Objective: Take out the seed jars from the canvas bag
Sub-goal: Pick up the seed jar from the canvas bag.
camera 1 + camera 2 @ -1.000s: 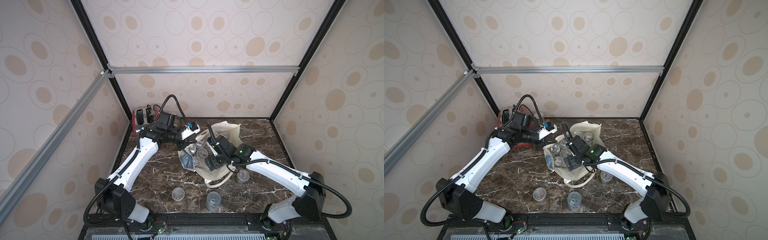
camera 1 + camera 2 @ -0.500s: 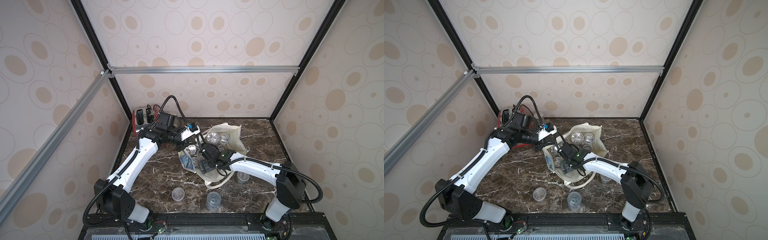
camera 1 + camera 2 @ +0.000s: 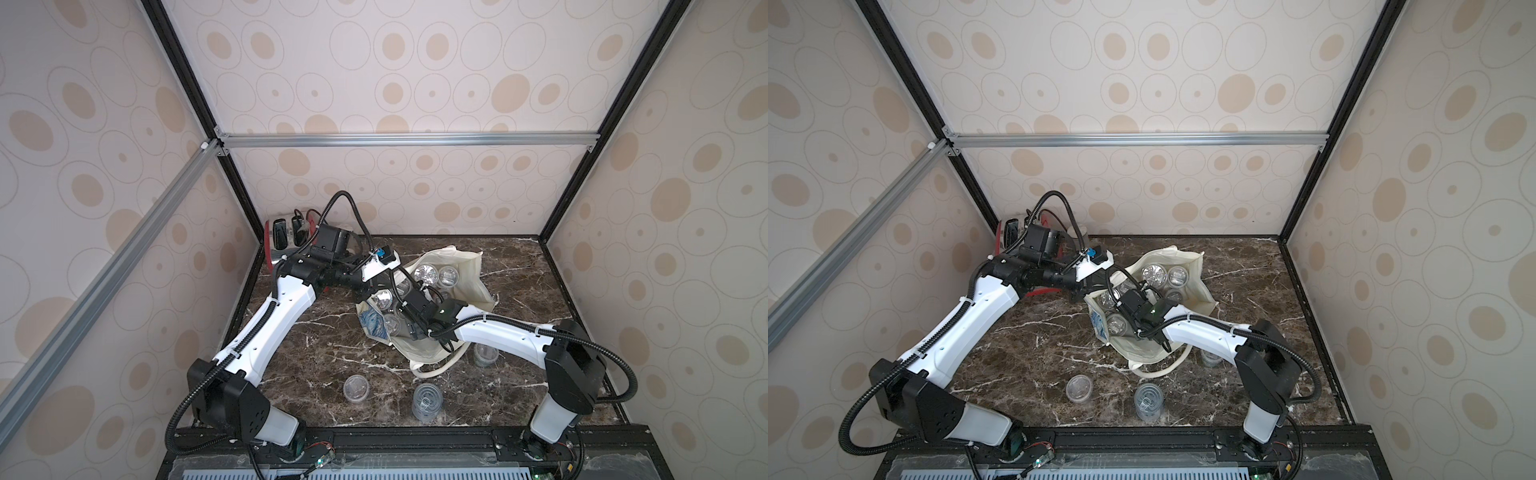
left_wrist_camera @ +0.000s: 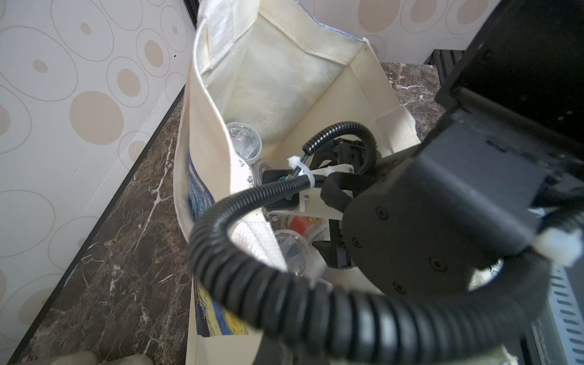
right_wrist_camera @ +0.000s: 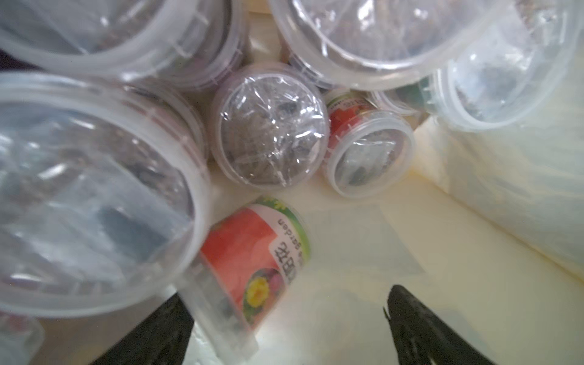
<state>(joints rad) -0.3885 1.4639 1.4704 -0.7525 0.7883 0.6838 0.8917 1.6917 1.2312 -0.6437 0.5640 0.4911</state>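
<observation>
Top views show right arm now deeper inside canvas bag.

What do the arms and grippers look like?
Both alike: left arm and right arm have white link shells, black joints and bases. Black corrugated conduit runs along each, held by white zip ties. Left wrist has a blue tag; right wrist a green light. Right fingers black.

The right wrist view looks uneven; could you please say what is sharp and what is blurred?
In the right wrist view, the film-topped seed jar in the middle is sharpest, the large jar nearest the lens is blurred; in a top view, a lid in the canvas bag glares white.
</observation>
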